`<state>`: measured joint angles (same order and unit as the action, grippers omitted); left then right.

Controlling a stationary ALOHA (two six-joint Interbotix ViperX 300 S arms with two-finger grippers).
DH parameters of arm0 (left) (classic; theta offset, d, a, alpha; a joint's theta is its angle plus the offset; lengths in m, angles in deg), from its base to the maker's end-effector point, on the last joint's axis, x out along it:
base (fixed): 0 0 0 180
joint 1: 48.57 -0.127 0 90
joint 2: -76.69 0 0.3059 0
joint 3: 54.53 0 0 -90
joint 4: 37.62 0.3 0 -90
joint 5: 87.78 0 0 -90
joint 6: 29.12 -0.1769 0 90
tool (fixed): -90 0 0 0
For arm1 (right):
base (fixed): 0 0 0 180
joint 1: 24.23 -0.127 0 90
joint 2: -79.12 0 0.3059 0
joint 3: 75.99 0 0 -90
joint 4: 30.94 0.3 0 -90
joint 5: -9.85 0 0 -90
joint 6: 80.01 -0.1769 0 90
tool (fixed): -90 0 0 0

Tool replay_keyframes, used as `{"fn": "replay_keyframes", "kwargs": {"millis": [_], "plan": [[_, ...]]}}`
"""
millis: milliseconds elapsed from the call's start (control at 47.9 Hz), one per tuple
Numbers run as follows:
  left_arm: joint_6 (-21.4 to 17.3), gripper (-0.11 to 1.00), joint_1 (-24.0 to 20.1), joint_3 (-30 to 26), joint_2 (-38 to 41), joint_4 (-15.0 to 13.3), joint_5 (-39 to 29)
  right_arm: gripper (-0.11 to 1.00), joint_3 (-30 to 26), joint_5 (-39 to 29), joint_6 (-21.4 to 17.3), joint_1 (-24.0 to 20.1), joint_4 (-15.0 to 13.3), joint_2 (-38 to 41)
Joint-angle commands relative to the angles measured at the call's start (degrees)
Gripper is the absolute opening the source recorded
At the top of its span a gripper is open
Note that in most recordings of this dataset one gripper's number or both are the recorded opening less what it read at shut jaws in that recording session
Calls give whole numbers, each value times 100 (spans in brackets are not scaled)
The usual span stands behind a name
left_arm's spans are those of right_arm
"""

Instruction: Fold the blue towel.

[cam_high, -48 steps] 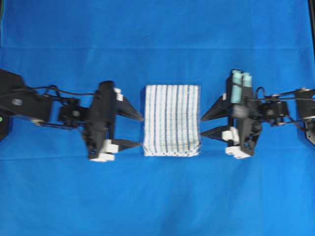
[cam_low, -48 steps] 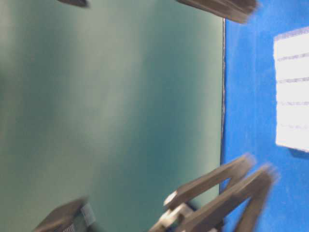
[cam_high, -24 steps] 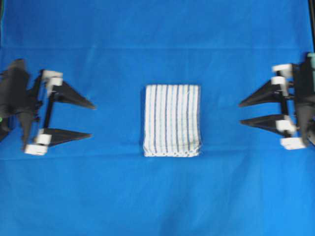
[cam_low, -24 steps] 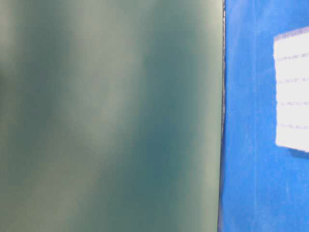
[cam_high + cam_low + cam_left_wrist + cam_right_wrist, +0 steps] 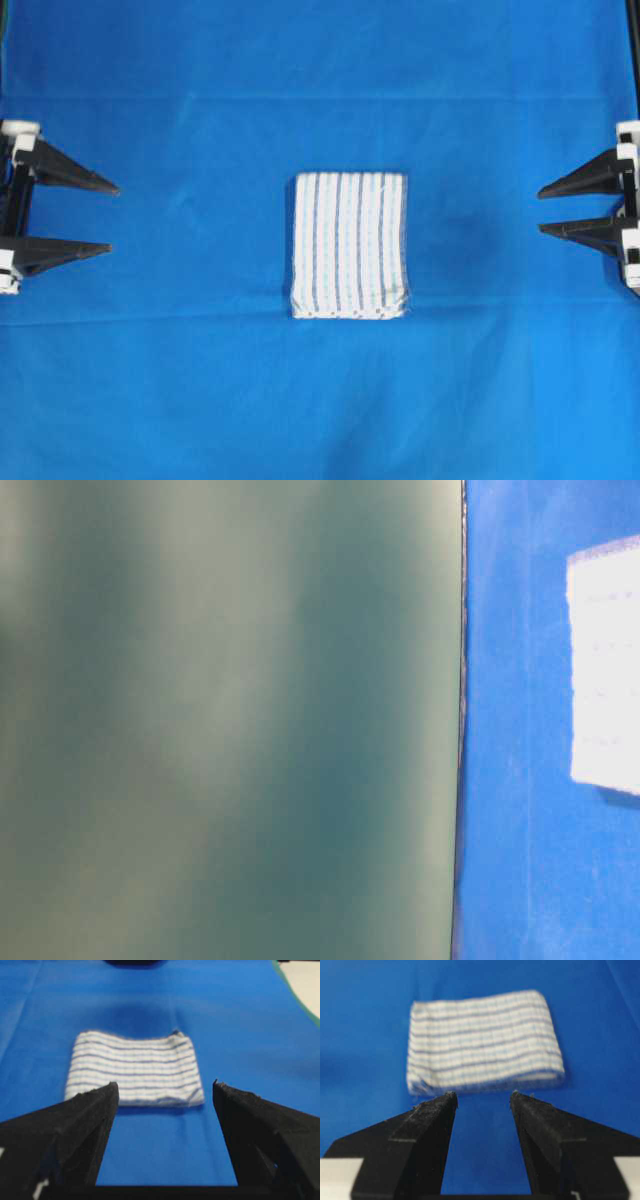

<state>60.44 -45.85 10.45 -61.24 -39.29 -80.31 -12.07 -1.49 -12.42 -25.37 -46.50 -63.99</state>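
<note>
- Blue cloth-covered counter (image 5: 320,400) all round, with a blurred grey-green wall (image 5: 230,720) filling most of the table-level view.
- Left gripper (image 5: 108,217) at the left edge of the overhead view: jaws spread wide, nothing between them, tips pointing inward toward the middle.
- Right gripper (image 5: 540,210) at the right edge: jaws parted too, somewhat narrower, likewise holding nothing.
- Both well apart from the blue towel (image 5: 349,246), which lies flat at the middle of the counter, between the two.
- Looks already folded into a compact, slightly tall rectangle, several layers thick, with a rounded fold along one side and stacked edges at the near end.
- White woven cloth with thin dark-blue and pale-blue stripes all running one way; a little fraying at one corner.
- Likely light, soft and limp: would sag and unfold if lifted by a single layer, and could slide on the smooth covering when pushed.
- Best taken, if at all, at a corner or along the short edge, pinching all layers together.
- Judged done or nearly so; no further fold seems called for.
</note>
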Motion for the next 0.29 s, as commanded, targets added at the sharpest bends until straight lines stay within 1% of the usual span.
{"fn": "replay_keyframes", "kwargs": {"millis": [0, 104, 272], "plan": [[-9, 69, -114, 105, -158, 9, 26, 54, 26, 141, 9, 105, -18, 0], [-9, 69, -176, 255, -290, 9, 26, 54, 105, 272, 0, 211, -18, 9], [-9, 69, -176, 308, -369, 9, 18, 54, 114, 272, -18, 237, -9, 9]]}}
